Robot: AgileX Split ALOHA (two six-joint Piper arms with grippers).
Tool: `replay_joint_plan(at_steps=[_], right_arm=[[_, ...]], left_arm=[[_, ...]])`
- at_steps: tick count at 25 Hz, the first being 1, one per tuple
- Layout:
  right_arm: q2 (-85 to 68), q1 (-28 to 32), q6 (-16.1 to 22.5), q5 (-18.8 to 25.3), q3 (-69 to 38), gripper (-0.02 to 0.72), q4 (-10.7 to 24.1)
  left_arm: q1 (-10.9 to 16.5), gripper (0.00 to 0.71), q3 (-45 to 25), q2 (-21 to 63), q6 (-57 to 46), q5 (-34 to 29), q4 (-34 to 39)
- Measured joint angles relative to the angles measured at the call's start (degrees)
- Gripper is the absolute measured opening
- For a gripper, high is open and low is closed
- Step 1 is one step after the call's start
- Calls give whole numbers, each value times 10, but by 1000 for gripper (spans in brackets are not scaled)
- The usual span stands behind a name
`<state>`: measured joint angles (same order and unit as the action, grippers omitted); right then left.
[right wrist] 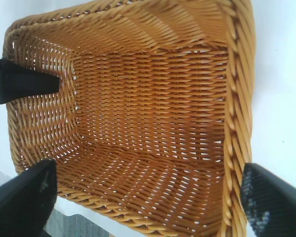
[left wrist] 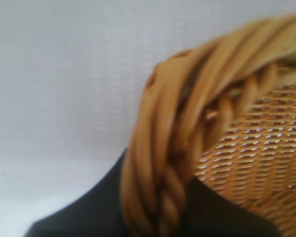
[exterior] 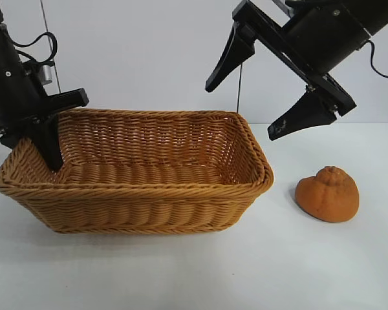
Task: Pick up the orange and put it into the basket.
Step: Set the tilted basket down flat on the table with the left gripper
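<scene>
The orange [exterior: 327,194], dull and bumpy with a knob on top, lies on the white table just right of the basket [exterior: 136,194]. It does not show in either wrist view. My left gripper [exterior: 44,147] is shut on the braided rim at the basket's left end. In the left wrist view the rim [left wrist: 187,138] runs between the dark fingers [left wrist: 89,219]. My right gripper [exterior: 242,111] hangs open and empty above the basket's right end, up and to the left of the orange. In the right wrist view the right gripper [right wrist: 148,197] looks down into the empty basket [right wrist: 237,98].
The left gripper's finger [right wrist: 24,81] shows inside the basket's far end in the right wrist view. The white table [exterior: 349,271] spreads in front of and right of the basket. A pale wall stands behind.
</scene>
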<state>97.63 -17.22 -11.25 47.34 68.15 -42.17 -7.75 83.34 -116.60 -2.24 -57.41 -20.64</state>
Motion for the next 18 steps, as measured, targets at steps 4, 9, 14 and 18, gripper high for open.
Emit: replay_joint_plan(at_steps=[4,9,14,18], right_arm=[[0,0,0,0,0,694,0],[0,0,0,0,0,694,0],[0,0,0,0,0,694,0],[0,0,0,0,0,694,0]], left_arm=[[-1,90,0,0,0,3,0],[-16,90,0,0,2,17,0],[-32,90,0,-1,5,38,-2],[-32,90,0,-24,5,36,-3]])
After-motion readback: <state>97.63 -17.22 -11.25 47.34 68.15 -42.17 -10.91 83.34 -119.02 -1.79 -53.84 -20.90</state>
